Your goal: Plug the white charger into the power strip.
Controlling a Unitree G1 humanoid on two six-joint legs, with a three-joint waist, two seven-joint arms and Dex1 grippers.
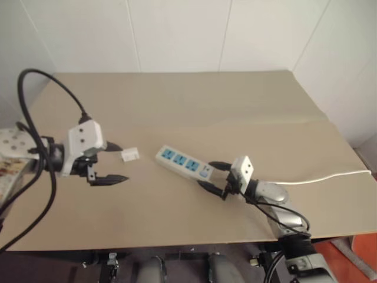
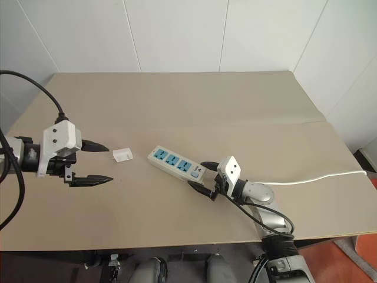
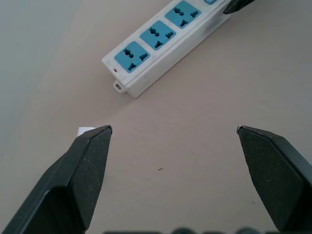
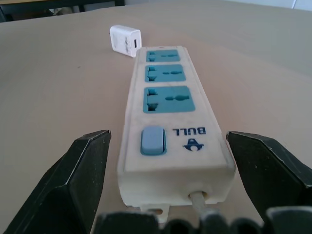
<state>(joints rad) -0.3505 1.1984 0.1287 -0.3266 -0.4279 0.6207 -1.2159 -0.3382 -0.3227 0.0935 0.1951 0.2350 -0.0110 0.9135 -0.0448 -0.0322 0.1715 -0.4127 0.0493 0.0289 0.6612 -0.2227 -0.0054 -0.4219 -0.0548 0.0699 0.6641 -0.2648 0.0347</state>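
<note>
The left arm comes in from the 9 o'clock side of the bench and hangs above it, with its left pincer pointing toward 3 o'clock and tilted downward. Its two black fingers stand wide apart and hold nothing. The charger lies just beyond the far fingertip, toward 3 o'clock, and I cannot tell if that tip touches it. In the left wrist view only a white corner of the charger shows behind one finger.

The right arm reaches from 5 o'clock, low and nearly level over the bench, and its right pincer points toward 10 o'clock. Its fingers are also spread wide. They stand on both sides of the switch end of the strip, one finger on each side, with a gap between each finger and the strip's side, so it grips nothing.

The strip lies near the middle of the bench, slanted from 10 o'clock to 4 o'clock. It has three blue sockets, all without a plug, and a small switch at the end near the right pincer. A thin white cord leaves this end and runs toward 3 o'clock, off the bench edge.

The charger rests on the bench between the left pincer and the far end of the strip, near that end but apart from it.
</note>
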